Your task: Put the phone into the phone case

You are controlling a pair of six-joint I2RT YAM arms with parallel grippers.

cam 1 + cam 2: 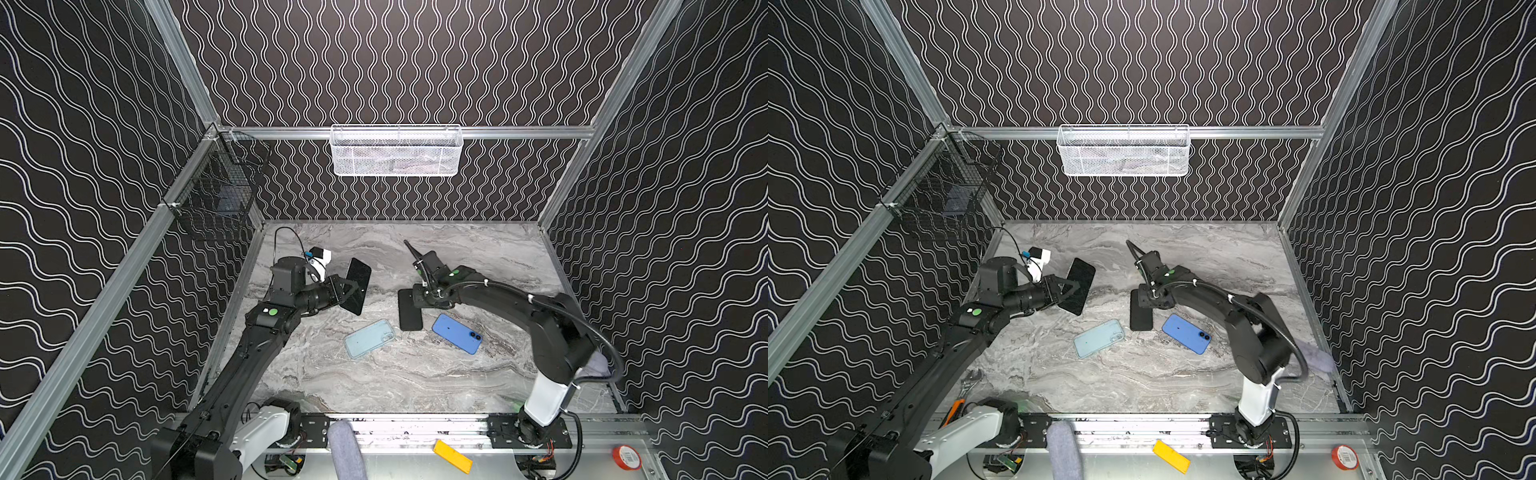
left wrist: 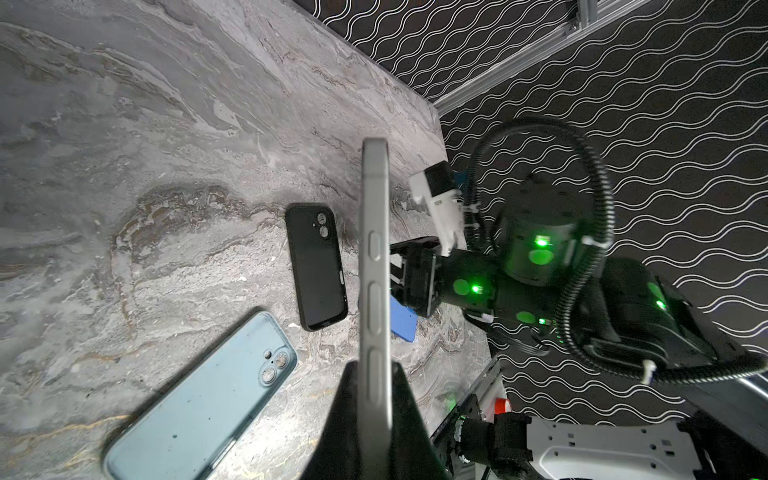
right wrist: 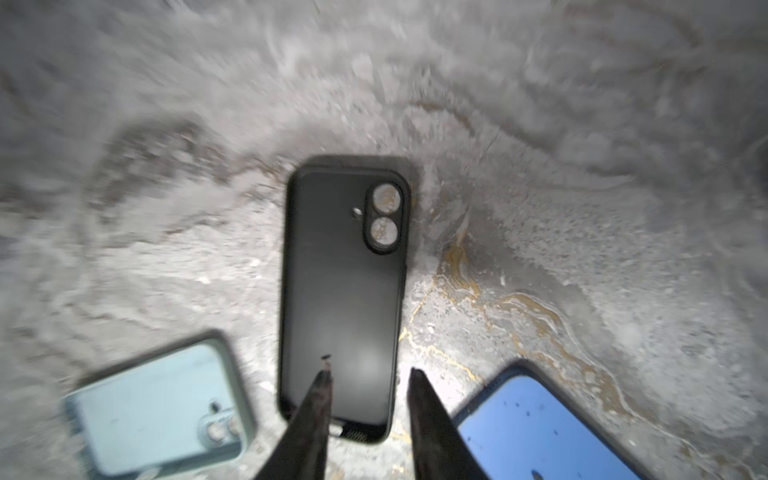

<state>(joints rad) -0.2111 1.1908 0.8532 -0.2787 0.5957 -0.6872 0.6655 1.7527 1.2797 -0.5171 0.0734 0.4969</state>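
My left gripper [image 2: 376, 368] is shut on the phone [image 2: 375, 249], which has a grey rim and a black screen. In both top views the phone [image 1: 358, 286] [image 1: 1079, 286] hangs on edge above the table's left side. The black phone case [image 3: 345, 270] [image 1: 409, 316] [image 1: 1140, 319] lies flat at mid-table with its hollow side up, and marble shows through its camera holes. My right gripper [image 3: 370, 372] hovers open over one end of the case. One fingertip is over the case's inside and the other is just beyond its long edge.
A light blue case [image 1: 369, 338] [image 3: 158, 403] lies left of the black case and a blue one [image 1: 457, 333] [image 3: 540, 424] to its right. A white mesh basket [image 1: 395, 151] and a black wire basket [image 1: 216, 191] hang on the walls. A grey roll [image 1: 345, 449], a yellow block [image 1: 452, 456] and red tape [image 1: 626, 457] lie along the front rail.
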